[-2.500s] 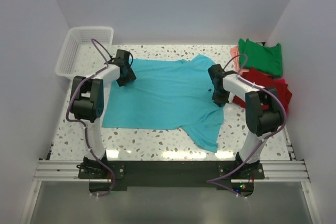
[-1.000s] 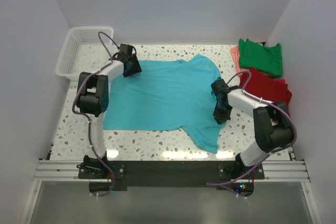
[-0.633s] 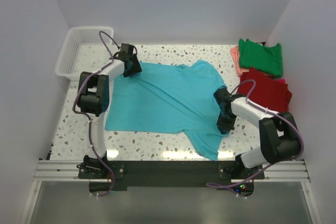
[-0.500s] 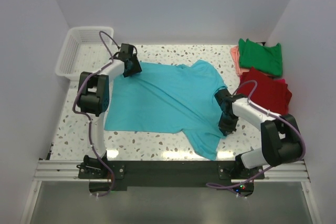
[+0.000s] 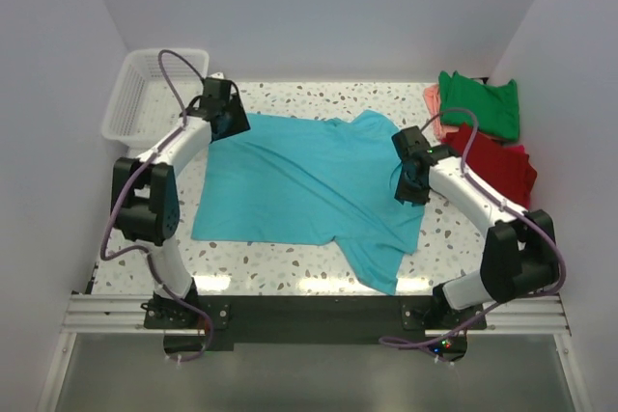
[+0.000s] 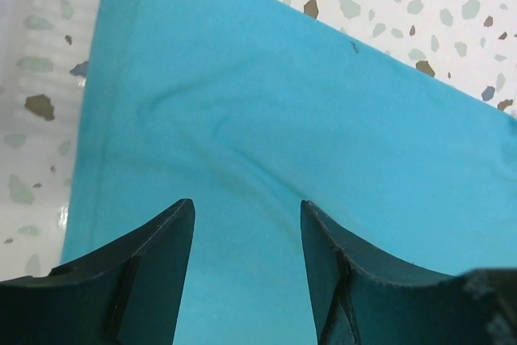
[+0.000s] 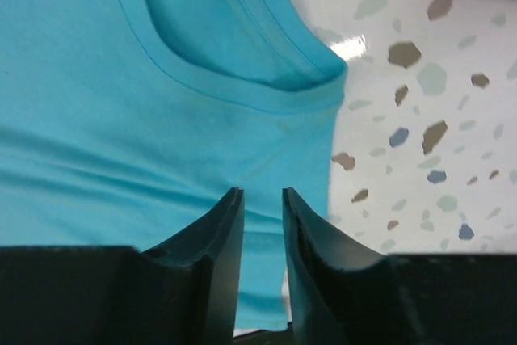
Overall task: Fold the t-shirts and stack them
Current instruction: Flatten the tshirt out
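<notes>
Lying flat on the speckled table [image 5: 270, 272], the soft cyan shirt [image 5: 309, 180] shows faint wrinkles. The left end effector [image 6: 246, 216] gapes wide above its stitched hem [image 6: 89, 143]; the right end effector [image 7: 262, 199], narrowly parted, holds nothing beside the ribbed collar [image 7: 242, 90].

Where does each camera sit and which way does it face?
Top external: high behind the arms, facing down on the table; both show.
Left wrist: on the left gripper, facing down at the turquoise t-shirt's corner; own fingers show.
Right wrist: on the right gripper, facing down at its collar; own fingers show.
All share the t-shirt.
</notes>
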